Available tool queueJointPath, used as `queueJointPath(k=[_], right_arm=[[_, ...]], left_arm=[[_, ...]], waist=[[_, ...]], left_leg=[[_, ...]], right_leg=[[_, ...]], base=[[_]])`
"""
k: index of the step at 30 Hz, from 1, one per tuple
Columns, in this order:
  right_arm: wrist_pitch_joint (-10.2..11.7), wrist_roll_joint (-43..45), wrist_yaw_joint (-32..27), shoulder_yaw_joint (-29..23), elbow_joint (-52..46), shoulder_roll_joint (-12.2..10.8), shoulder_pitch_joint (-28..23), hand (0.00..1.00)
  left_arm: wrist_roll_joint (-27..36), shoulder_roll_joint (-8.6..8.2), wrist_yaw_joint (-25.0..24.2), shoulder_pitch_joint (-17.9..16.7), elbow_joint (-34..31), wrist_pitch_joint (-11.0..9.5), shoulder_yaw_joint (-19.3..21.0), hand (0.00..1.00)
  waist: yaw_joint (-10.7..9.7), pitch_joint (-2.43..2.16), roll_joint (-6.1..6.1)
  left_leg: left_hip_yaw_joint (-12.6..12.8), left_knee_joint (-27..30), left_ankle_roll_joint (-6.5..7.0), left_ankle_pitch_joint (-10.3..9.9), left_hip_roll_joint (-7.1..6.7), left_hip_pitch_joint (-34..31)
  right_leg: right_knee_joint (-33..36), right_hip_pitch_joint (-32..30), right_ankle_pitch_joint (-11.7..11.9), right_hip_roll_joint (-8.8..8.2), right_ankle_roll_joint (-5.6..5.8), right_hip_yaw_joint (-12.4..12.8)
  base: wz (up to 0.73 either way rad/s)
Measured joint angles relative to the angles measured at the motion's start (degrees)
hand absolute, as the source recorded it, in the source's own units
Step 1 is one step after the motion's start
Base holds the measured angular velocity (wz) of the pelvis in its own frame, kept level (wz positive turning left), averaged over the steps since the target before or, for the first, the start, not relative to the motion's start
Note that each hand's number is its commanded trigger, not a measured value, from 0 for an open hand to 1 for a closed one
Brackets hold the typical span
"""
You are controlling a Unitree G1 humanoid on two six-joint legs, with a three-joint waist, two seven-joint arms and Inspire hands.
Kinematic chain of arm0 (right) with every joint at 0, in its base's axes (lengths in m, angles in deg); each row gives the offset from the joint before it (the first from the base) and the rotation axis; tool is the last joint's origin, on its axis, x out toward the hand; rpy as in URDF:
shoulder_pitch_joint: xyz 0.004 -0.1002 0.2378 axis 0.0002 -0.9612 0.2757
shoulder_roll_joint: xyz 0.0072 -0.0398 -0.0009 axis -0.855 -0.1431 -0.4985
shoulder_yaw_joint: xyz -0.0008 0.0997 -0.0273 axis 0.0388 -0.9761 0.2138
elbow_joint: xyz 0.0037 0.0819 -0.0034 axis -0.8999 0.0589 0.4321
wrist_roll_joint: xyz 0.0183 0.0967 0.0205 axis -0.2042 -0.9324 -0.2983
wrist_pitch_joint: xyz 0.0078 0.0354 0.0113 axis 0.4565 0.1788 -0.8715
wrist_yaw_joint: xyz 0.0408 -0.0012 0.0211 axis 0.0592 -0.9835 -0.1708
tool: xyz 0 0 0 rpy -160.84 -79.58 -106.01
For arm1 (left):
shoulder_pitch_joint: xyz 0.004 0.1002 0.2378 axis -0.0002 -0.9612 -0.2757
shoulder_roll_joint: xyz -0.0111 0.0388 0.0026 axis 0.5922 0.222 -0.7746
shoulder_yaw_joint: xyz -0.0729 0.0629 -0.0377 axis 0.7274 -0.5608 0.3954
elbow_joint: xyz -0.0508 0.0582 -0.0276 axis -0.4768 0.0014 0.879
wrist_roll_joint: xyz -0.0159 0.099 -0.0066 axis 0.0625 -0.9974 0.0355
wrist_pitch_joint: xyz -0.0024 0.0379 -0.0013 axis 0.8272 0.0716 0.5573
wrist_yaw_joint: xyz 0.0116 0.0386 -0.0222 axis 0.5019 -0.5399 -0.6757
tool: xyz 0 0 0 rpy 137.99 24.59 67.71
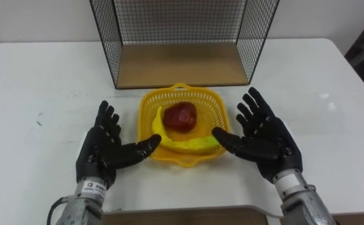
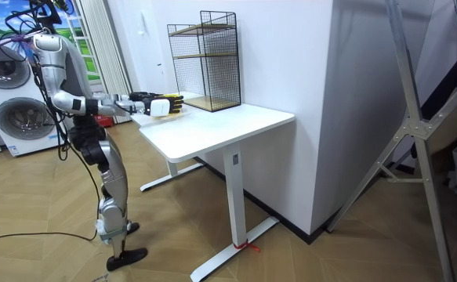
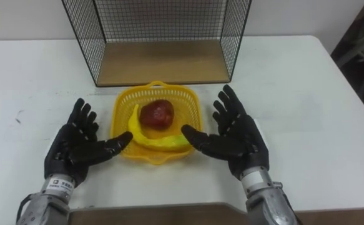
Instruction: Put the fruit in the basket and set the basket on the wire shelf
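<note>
Yellow basket [image 1: 180,125] with banana [image 1: 182,144] and red apple [image 1: 180,116] inside, on white surface [image 1: 44,81] just before wire shelf [image 1: 182,37]. Left hand [image 1: 103,149] and right hand [image 1: 268,136] flanking it, fingers spread open, thumbs at rim, gripping nothing.

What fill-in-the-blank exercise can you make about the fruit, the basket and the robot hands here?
1. The banana and the red fruit lie inside the yellow ____.
2. The left robot hand and the right robot hand flank the basket, both with fingers ____.
3. The basket stands on the white table, in front of the wire ____.
Missing words: basket; open; shelf.
</note>
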Motion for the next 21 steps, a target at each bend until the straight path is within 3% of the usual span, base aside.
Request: queueJointPath(k=[15,21], right_arm=[[0.0,-0.1,1.7,3.6,3.3,0.0,2.5,0.0],[0.1,0.1,2.0,4.6,5.0,0.0,4.2,0.0]], left_arm=[[1.1,1.43,-3.8,1.0,-0.5,0.0,-4.7,0.0],[0.9,1.41,-5.0,1.7,-0.6,0.5,-6.4,0.0]], waist=[[-0.3,0.38,-0.81],[-0.6,0.24,-1.07]], left_leg=[[0.0,-0.1,0.0,0.0,0.03,-0.1],[0.5,0.0,0.0,0.0,0.1,-0.3]], right_leg=[[0.0,-0.2,0.0,-0.04,0.0,-0.1],[0.0,-0.8,0.0,-0.02,-0.01,0.2]], base=[[0.0],[-0.04]])
